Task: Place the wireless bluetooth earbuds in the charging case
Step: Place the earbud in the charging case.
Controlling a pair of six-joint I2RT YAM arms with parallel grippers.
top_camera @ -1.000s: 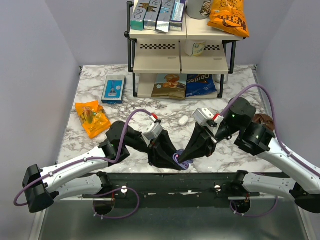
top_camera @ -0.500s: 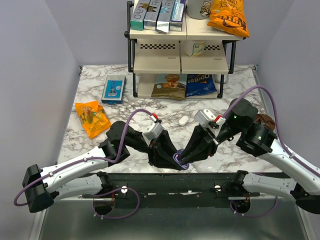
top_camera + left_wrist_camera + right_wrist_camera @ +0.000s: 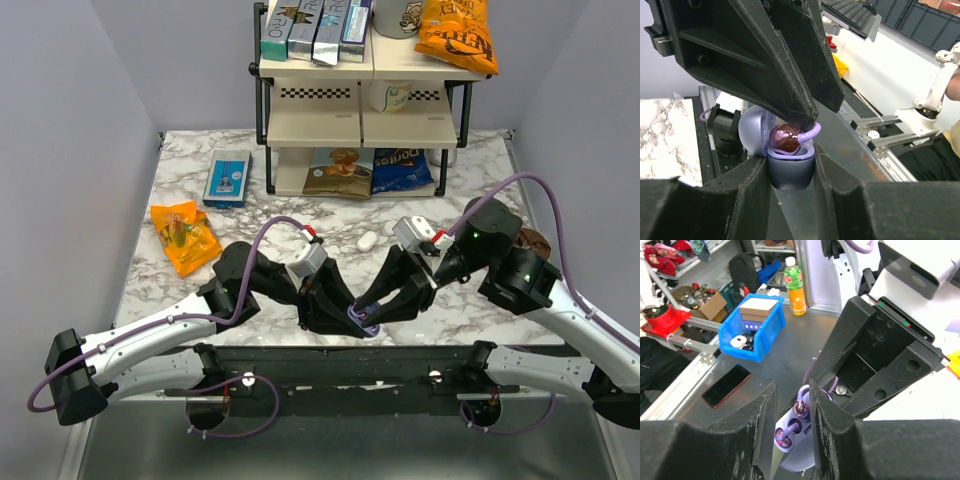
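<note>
My left gripper (image 3: 350, 322) is shut on the lavender-blue charging case (image 3: 790, 172) and holds it upright at the near table edge, with the lid (image 3: 752, 132) open. In the right wrist view one earbud (image 3: 781, 436) sits in the case's nearer well. The second earbud (image 3: 800, 409), glossy dark purple with a lavender ring (image 3: 812, 132), rests at the other well. My right gripper (image 3: 792, 390) stands right over the case (image 3: 363, 326). Its fingers are a little apart around that second earbud, which lies against one finger.
A white oval case (image 3: 367, 240) lies mid-table behind the grippers. An orange snack bag (image 3: 185, 237) and a blue box (image 3: 227, 177) lie at the left. A shelf rack (image 3: 360, 120) with boxes and chip bags stands at the back. A brown object (image 3: 528, 240) lies at the right edge.
My right wrist has shifted a little to the right and tilted lower over the case, and its fingers look slightly more spread. My left arm has held still with the case.
</note>
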